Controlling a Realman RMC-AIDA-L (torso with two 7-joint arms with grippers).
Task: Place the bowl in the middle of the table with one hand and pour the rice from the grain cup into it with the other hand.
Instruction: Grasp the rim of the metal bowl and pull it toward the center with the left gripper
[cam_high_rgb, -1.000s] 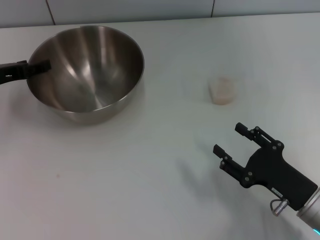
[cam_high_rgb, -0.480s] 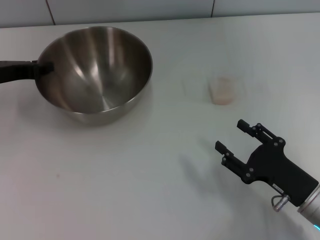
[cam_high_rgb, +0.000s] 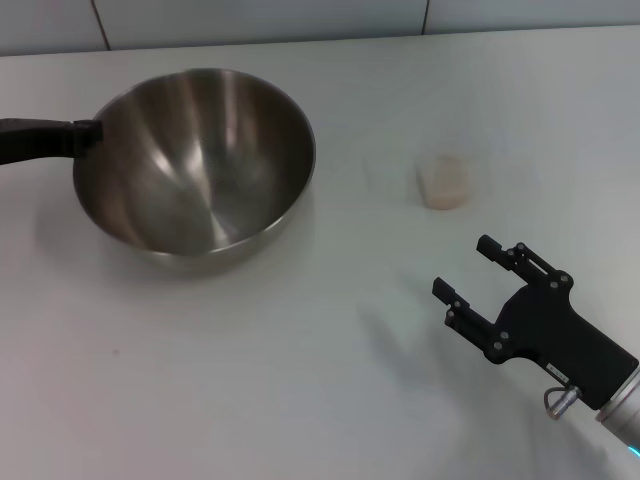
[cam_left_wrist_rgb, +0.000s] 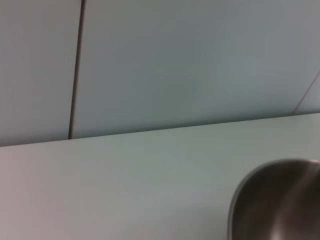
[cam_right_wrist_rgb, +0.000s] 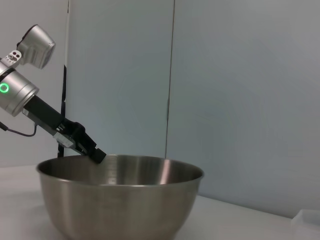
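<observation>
The big steel bowl (cam_high_rgb: 200, 160) sits left of the table's middle, and my left gripper (cam_high_rgb: 90, 133) is shut on its left rim. From the right wrist, the bowl (cam_right_wrist_rgb: 120, 200) shows side-on, with the left gripper (cam_right_wrist_rgb: 94, 153) hooked over its rim. In the left wrist view only a curve of the bowl (cam_left_wrist_rgb: 280, 200) shows. The clear grain cup (cam_high_rgb: 444, 181) stands upright to the right, holding pale rice (cam_high_rgb: 445, 178). My right gripper (cam_high_rgb: 463, 266) is open over the table (cam_high_rgb: 300, 380), in front of the cup and apart from it.
A grey panelled wall (cam_high_rgb: 300, 20) runs along the table's far edge. The edge of a clear container (cam_right_wrist_rgb: 307, 222) shows low in the right wrist view.
The left gripper has drawn the bowl rightward and a little nearer, toward the table's middle. The right gripper has barely shifted.
</observation>
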